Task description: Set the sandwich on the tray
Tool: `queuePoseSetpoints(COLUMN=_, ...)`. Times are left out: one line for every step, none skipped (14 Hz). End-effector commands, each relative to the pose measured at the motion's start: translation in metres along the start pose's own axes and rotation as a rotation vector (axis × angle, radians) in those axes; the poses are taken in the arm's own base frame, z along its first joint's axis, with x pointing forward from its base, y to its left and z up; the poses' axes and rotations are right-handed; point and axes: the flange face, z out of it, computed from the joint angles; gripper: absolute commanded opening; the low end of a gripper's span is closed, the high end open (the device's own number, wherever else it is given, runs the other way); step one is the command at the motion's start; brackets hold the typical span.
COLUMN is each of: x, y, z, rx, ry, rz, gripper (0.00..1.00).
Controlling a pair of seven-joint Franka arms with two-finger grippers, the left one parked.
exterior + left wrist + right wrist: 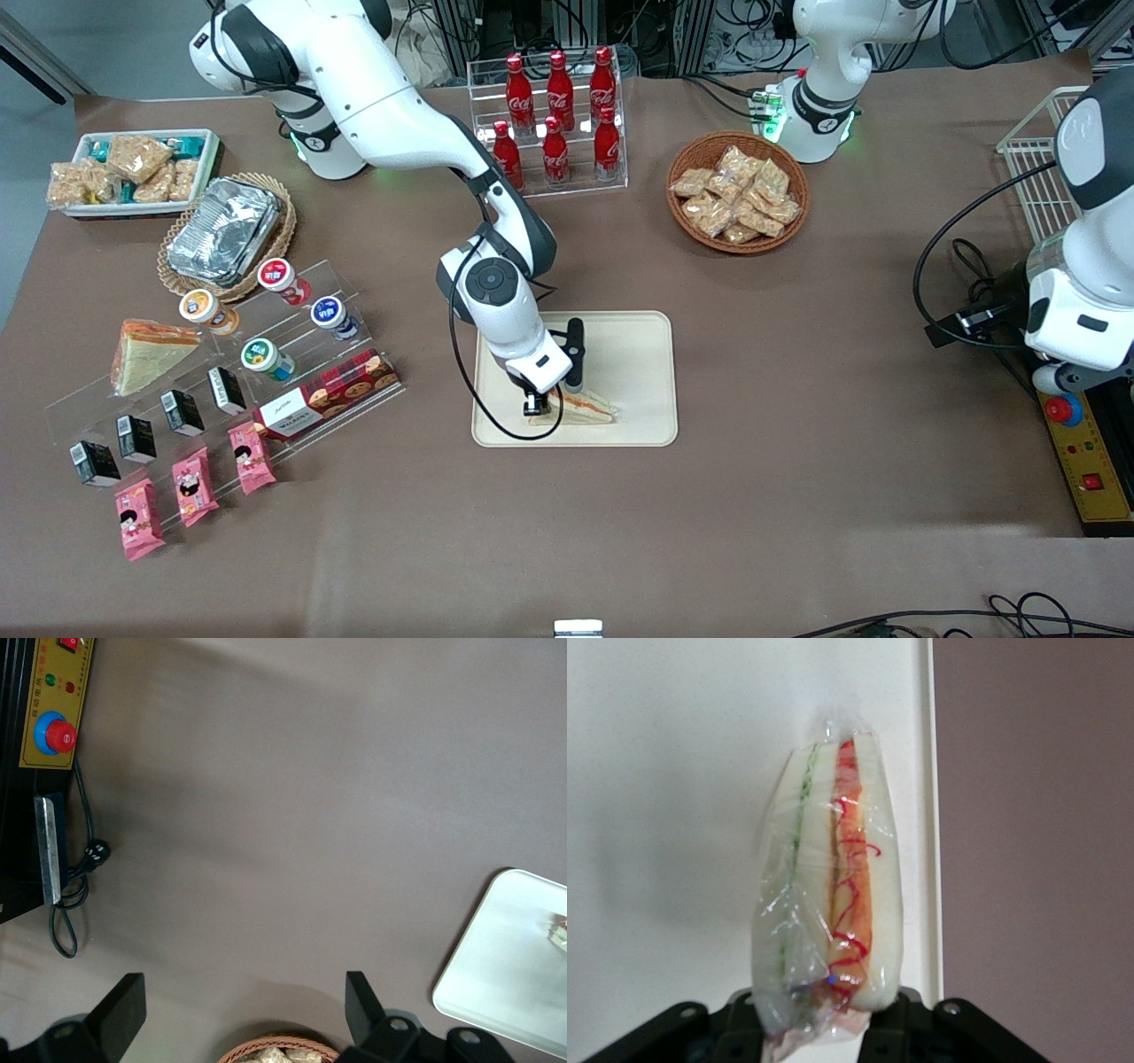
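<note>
The sandwich (828,895) is white bread with a red-orange filling band and a thin green line, under clear glossy wrap, and it lies on the plain cream-beige tray (633,354). The end effector (535,406) over the tray is black below a white housing. The desk (797,372) is uniform matte brown.

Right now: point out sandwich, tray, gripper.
sandwich (833,895): right wrist view, wrapped filling edge.
tray (633,354): front view, bare surface.
gripper (542,409): front view, between fingertips, at the sandwich over the tray.
</note>
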Motion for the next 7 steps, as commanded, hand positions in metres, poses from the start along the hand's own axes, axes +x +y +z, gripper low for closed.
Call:
queuePoseSetpoints(x=0.000, y=0.006, z=0.003, rx=-0.005, ry=0.027, rz=0.030, gripper=0.72)
queuePoseSetpoints(x=0.000, y=0.007, z=0.002, rx=-0.008, ry=0.026, rz=0.031, gripper=0.87)
queuePoseSetpoints(x=0.001, y=0.008, z=-0.001, rx=-0.010, ry=0.030, rz=0.031, gripper=0.99)
queuePoseSetpoints(x=0.001, y=0.009, z=-0.004, rx=-0.012, ry=0.033, rz=0.031, gripper=0.99)
queuePoseSetpoints(x=0.000, y=0.011, z=-0.007, rx=-0.013, ry=0.037, rz=0.039, gripper=0.99)
queuePoseSetpoints(x=0.002, y=0.013, z=-0.013, rx=-0.014, ry=0.042, rz=0.041, gripper=0.99)
queuePoseSetpoints(x=0.003, y=0.013, z=-0.018, rx=-0.010, ry=0.049, rz=0.048, gripper=0.99)
